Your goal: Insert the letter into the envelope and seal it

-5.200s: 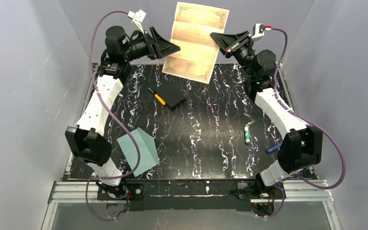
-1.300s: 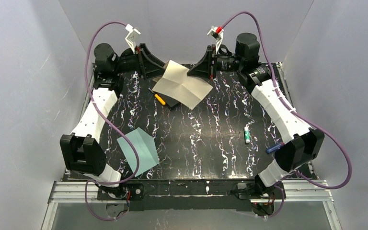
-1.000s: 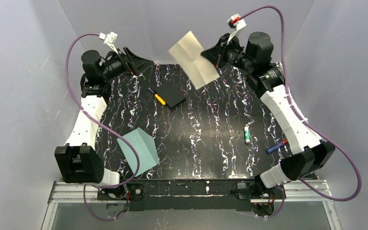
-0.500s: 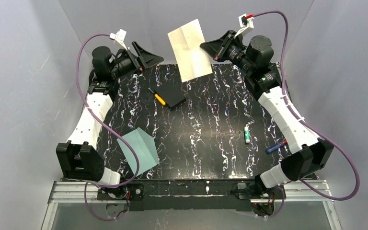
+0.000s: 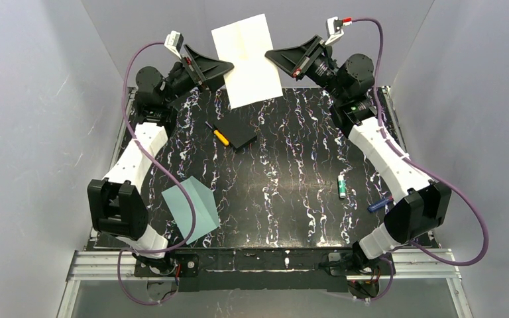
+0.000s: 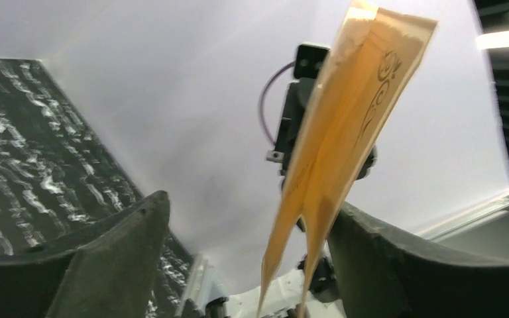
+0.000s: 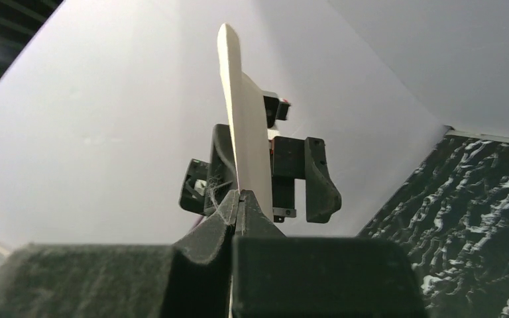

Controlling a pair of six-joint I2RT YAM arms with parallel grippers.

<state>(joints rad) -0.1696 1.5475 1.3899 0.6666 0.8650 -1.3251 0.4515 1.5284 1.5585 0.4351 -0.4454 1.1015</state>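
On my far left the envelope [image 5: 191, 211] lies flat on the table [image 5: 291, 172], near the front edge beside the left arm's elbow. It is smooth, pale teal paper with one sharp crease running across it, well apart from everything else. The tabletop is glossy black with white marble veining.

The left gripper [image 5: 228, 66] is raised over the back edge with its jaws spread wide. In its wrist camera the two dark, grainy, wedge-shaped pads [image 6: 106, 265] stand apart and hold nothing. The letter [image 6: 335, 152] hangs between them, nearer the right-hand pad, and I cannot tell whether it brushes that pad.

Below on the table, a small screwdriver [image 5: 220, 136] with a yellow-orange handle lies against a flat, matte black pad [image 5: 241, 134].

The letter [image 5: 246, 59] is held up in the air between the two grippers. From above its plain back looks pale, with faint fold lines. From the left wrist it is warm tan parchment, creased lengthwise, with a dark scrollwork corner.

The right gripper [image 5: 269, 55] is clamped on the letter's right edge. In its own camera the fingers [image 7: 238, 199] meet on the thin sheet [image 7: 242, 119], which is seen edge-on.

Farther right, a green-and-white marker [image 5: 341, 186] and a blue pen [image 5: 378, 205] lie on the marble.
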